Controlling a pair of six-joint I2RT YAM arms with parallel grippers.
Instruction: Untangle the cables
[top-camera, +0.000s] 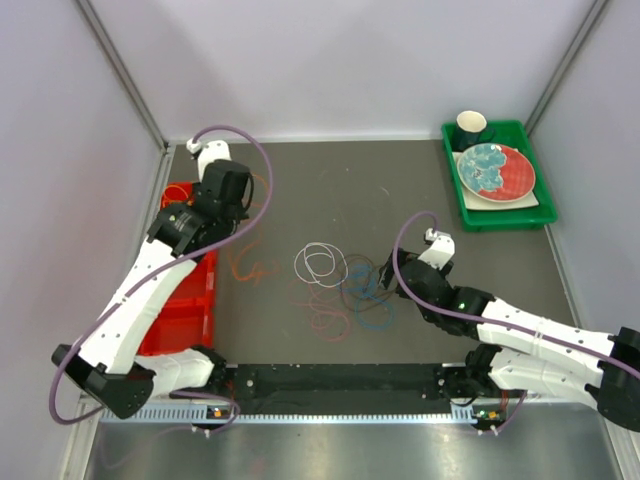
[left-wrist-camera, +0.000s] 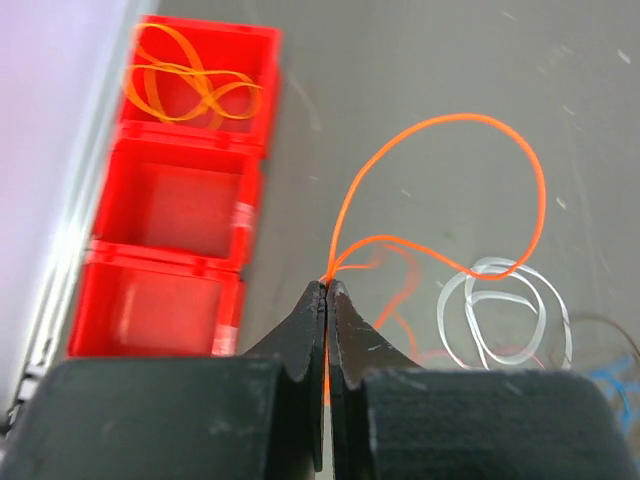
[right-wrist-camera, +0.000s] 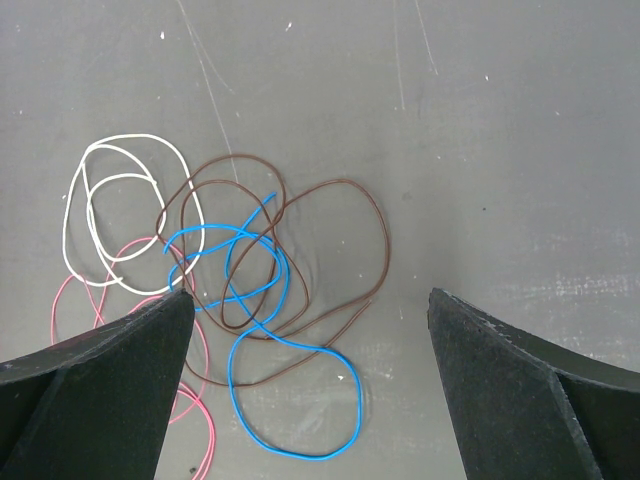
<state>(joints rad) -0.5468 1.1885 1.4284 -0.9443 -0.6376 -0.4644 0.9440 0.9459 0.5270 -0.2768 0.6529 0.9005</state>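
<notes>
My left gripper (left-wrist-camera: 328, 285) is shut on a thin orange cable (left-wrist-camera: 450, 120) and holds it above the table; its loop trails down to the mat (top-camera: 245, 265). A white cable (top-camera: 320, 263) lies coiled at mid table, also in the left wrist view (left-wrist-camera: 500, 300). My right gripper (right-wrist-camera: 310, 294) is open and empty over a tangle of a blue cable (right-wrist-camera: 300, 345) and a dark brown cable (right-wrist-camera: 340, 185). The white cable (right-wrist-camera: 110, 145) and a pink cable (right-wrist-camera: 60, 300) lie to its left. In the top view the right gripper (top-camera: 385, 270) hovers by the blue cable (top-camera: 372, 305).
A red bin (left-wrist-camera: 170, 200) with three compartments stands along the left wall; its far compartment holds an orange-yellow cable (left-wrist-camera: 190, 85). A green tray (top-camera: 530, 215) with a plate and a cup stands at the back right.
</notes>
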